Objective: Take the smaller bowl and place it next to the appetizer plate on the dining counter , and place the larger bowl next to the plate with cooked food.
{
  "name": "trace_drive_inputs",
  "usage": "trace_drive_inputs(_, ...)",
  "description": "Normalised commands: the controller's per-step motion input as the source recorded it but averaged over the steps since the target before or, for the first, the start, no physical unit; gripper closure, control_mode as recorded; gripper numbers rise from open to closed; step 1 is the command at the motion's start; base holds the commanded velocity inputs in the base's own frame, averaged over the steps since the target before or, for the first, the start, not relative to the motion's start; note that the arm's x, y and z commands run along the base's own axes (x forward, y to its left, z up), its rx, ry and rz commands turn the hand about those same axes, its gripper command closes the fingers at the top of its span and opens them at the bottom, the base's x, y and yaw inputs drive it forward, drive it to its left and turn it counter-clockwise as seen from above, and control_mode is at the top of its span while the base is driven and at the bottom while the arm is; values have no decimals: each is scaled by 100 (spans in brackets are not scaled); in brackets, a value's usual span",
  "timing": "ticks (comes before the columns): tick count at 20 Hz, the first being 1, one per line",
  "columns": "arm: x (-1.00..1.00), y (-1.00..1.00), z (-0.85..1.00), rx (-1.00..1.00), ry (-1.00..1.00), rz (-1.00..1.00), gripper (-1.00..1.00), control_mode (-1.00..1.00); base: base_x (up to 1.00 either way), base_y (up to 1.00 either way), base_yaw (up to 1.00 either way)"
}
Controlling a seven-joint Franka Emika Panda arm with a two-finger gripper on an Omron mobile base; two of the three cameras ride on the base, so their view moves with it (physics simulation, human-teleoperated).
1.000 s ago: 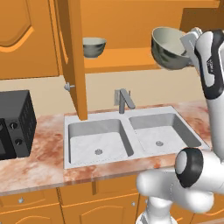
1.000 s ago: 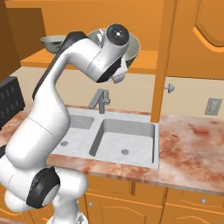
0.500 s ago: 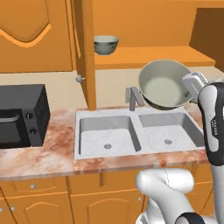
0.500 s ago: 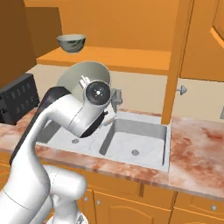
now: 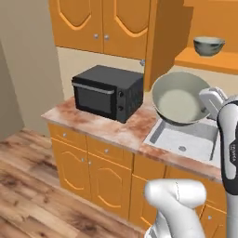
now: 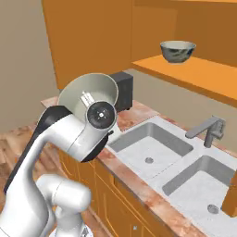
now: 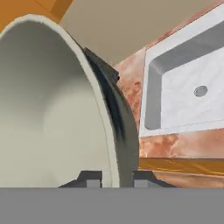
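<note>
Two bowls are in sight. The larger bowl is up in the air, gripped by the gripper: in the hand view one dark fingertip sits against the cream inside and the other against the dark outside, so the jaws stand narrow, pinched on the bowl's rim. The bowl is tilted on its side, its pale hollow turned toward the left base camera, and it hangs above the near left corner of the sink. From the right base view the same bowl shows behind the arm's round dark wrist joint, mouth up and tipped.

The smaller bowl stands upright on an orange wood shelf against the wall, above the sink and well apart from the held bowl. In the right base view it sits toward the back of that shelf.

A black microwave stands on the marbled counter just left of the sink, toward the counter's left end. The counter's front carries orange drawers and doors, and orange wall cupboards hang over the microwave. A grey tap rises at the back edge of the double sink, between its two basins. Wooden flooring runs along the counter's foot.
</note>
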Motion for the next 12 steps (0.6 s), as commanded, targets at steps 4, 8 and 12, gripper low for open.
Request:
trace_drive_inputs(4,0,0,0,0,0,0,100,100,0,50,89)
trace_drive_inputs(8,0,0,0,0,0,0,100,100,-6,41,88)
trace_drive_inputs(12,0,0,0,0,0,0,100,100,-42,47,76)
